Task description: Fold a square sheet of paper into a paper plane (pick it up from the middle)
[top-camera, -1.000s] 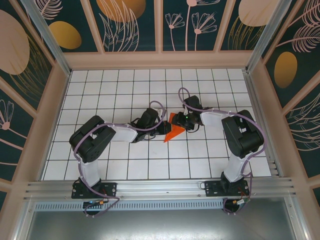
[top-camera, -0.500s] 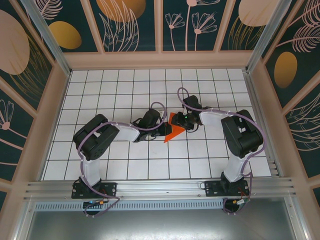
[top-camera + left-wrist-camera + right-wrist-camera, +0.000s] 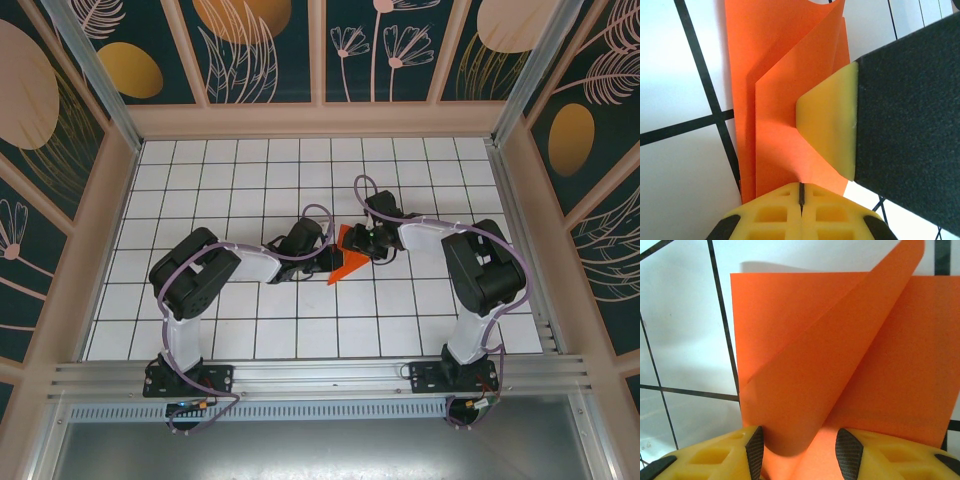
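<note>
1. Looking down from above, I see the square sheet of paper (image 3: 343, 266) lying part-folded on the white grid table (image 3: 250, 170), about mid-table, between the two grippers.
2. My left gripper (image 3: 801, 194) is clenched tight. The sheet's creased edge runs straight into the seam between its fingers, so I take it to be nipping the paper there, though at this close angle I can't be fully sure it isn't merely pressing on it.
3. My right gripper (image 3: 801, 447) has its jaws apart. A loose flap curls up from the sheet and rises between its two fingers, neither of which pinches it. In the left wrist view, one yellow fingertip (image 3: 826, 131) rests on the folded layer just beside the left gripper.
4. I judge the step in hand to be a later fold: one flap is turned over but not flattened, and something like a dart shape is there already.
5. Next I would need to lay that flap down along its line and press the crease flat, with the left gripper anchoring the sheet so that it doesn't slide.
</note>
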